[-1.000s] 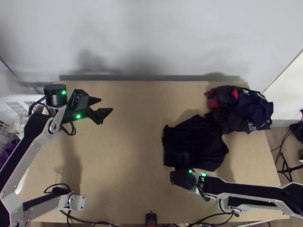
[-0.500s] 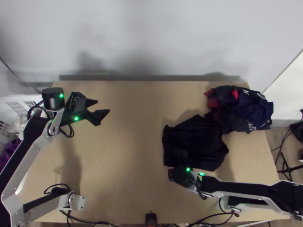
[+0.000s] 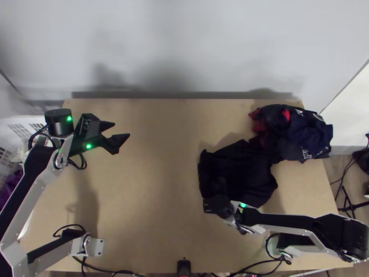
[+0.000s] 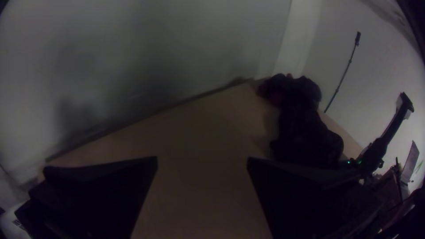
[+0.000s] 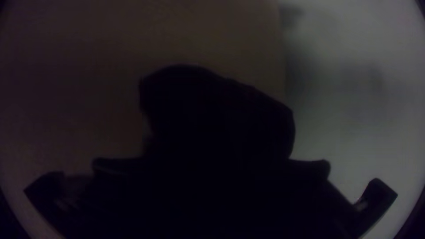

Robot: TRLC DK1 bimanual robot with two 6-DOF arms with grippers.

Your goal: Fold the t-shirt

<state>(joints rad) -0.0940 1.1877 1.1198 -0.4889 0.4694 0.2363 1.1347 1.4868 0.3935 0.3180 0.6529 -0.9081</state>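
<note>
Spotting L gripper w/ fingers wide apart, nr table's far-L corner. Seeing R gripper at T-shirt's near edge, closing on it. Seeing T-shirt rumpled, R of ctr, against clothes pile; wide gap btwn grippers.

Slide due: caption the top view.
Black t-shirt beside navy and red clothes pile on light wooden table; black left gripper open.

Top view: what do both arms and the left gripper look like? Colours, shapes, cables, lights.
The left arm and right arm have silver-grey links with black sections, black cables and green lights near the wrists. The left gripper is black with angular, pointed fingers; a black cylindrical housing sits beside it.
</note>
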